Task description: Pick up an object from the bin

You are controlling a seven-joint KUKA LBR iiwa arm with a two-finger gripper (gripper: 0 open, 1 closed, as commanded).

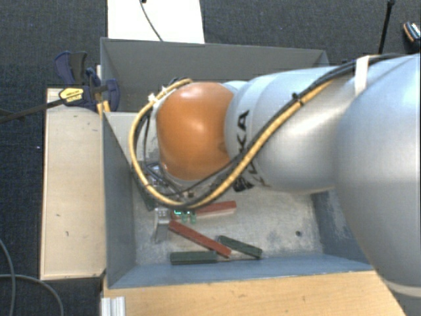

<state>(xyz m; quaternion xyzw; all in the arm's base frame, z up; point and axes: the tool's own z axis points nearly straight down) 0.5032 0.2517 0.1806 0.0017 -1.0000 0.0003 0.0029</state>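
Note:
My gripper (160, 230) reaches down near the bin's front left, just under the orange cover. Right beside it lies a red-brown stick (197, 237), slanting from the gripper toward the front. A paler red stick (216, 209) lies flat a little behind that one, partly under the arm. A dark green stick (241, 247) lies at the red-brown stick's right end. Another dark green stick (194, 258) lies along the front wall. Nothing shows held in the gripper.
The arm and its orange cover hide the middle and back of the bin. The left wall stands close to the gripper, and the front wall runs just past the sticks. Bare floor shows at the front right.

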